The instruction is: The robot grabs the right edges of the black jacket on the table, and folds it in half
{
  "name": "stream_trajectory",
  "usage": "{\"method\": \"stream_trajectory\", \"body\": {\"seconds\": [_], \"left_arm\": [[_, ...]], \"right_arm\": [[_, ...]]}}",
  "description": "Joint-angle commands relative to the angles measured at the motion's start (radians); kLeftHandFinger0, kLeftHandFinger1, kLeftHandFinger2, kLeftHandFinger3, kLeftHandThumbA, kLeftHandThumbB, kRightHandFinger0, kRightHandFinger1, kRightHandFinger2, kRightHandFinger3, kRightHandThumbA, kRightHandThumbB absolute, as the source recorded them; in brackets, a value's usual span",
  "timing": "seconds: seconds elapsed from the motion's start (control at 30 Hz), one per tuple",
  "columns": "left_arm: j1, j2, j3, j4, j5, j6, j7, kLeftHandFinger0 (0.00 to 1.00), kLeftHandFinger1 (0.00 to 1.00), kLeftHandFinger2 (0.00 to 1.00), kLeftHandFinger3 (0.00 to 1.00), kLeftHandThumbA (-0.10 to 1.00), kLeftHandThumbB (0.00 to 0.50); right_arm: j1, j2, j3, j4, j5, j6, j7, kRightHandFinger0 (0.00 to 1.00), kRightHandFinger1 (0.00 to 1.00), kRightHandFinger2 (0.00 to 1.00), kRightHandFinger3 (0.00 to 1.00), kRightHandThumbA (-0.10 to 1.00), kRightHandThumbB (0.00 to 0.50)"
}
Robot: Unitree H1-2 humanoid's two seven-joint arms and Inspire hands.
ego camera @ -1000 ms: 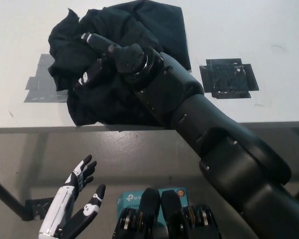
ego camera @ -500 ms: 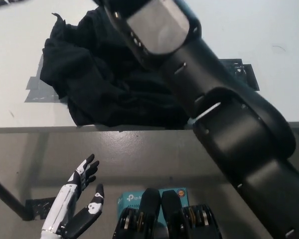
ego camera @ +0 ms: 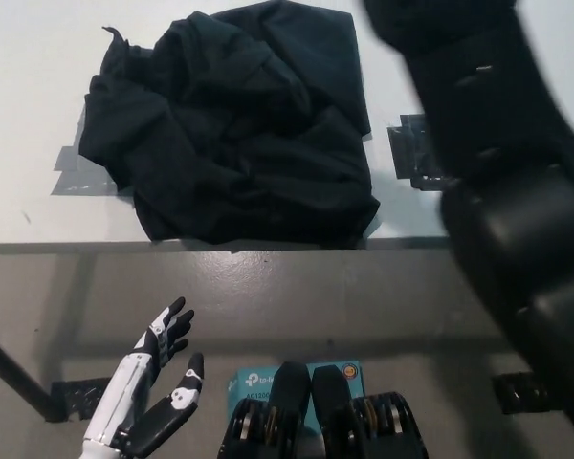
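The black jacket [ego camera: 230, 134] lies crumpled in a heap on the white table [ego camera: 38, 57], its lower edge close to the table's front edge. My black right arm [ego camera: 517, 191] rises along the right side of the picture, blurred, and runs off the top edge, so its hand is out of sight. It is clear of the jacket. My white left hand [ego camera: 153, 392] rests low at the lower left, below the table, fingers apart and holding nothing.
Grey tape [ego camera: 72, 177] shows at the jacket's left, and a black tape patch [ego camera: 411, 158] lies to its right, partly behind my arm. A teal box [ego camera: 258, 382] sits on the floor below.
My right hand has lifted away from the jacket, and the arm has swung up and to the right, off the cloth. The jacket lies in about the same spot. The left hand has stayed put.
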Motion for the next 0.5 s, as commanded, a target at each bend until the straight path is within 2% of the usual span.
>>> {"method": "stream_trajectory", "body": {"seconds": [0.0,0.1,0.13,0.2,0.27,0.33,0.4,0.47], "left_arm": [[0.0,0.011,0.026,-0.028,0.003,-0.031,0.008,1.0,1.0,1.0,1.0,0.53,0.0],[0.0,0.011,0.027,-0.028,0.003,-0.031,0.007,1.0,1.0,1.0,1.0,0.54,0.0],[-0.013,0.012,0.042,-0.01,-0.006,-0.036,0.014,1.0,1.0,1.0,1.0,0.58,0.0],[-0.017,0.009,0.048,-0.009,-0.022,-0.029,0.012,1.0,1.0,1.0,1.0,0.6,0.0],[-0.034,0.008,0.059,-0.008,-0.035,-0.016,0.013,1.0,1.0,1.0,1.0,0.6,0.0],[-0.034,0.008,0.059,-0.008,-0.036,-0.016,0.012,1.0,1.0,1.0,1.0,0.6,0.0],[-0.06,0.003,0.064,0.002,-0.032,-0.009,0.019,1.0,1.0,1.0,1.0,0.62,0.0],[-0.06,0.003,0.064,0.002,-0.032,-0.009,0.019,1.0,1.0,1.0,1.0,0.63,0.0]], "right_arm": [[0.149,-0.373,-0.043,-0.514,0.177,0.032,0.065,1.0,1.0,1.0,1.0,1.0,0.435],[0.153,-0.391,-0.022,-0.522,0.204,0.032,0.041,1.0,1.0,1.0,1.0,1.0,0.436],[0.371,-0.605,-0.071,-0.815,0.399,0.032,-0.031,1.0,1.0,1.0,1.0,1.0,0.437],[0.537,-0.727,-0.125,-0.991,0.516,0.032,-0.091,1.0,1.0,1.0,1.0,1.0,0.44],[0.655,-0.744,-0.207,-1.075,0.51,0.032,-0.054,1.0,1.0,1.0,1.0,1.0,0.432],[0.666,-0.756,-0.206,-1.083,0.521,0.032,-0.065,1.0,1.0,1.0,1.0,1.0,0.432],[0.878,-0.733,-0.335,-1.215,0.483,0.032,-0.066,1.0,1.0,1.0,1.0,1.0,0.442],[0.884,-0.743,-0.332,-1.219,0.492,0.032,-0.077,1.0,1.0,1.0,1.0,1.0,0.443]]}}
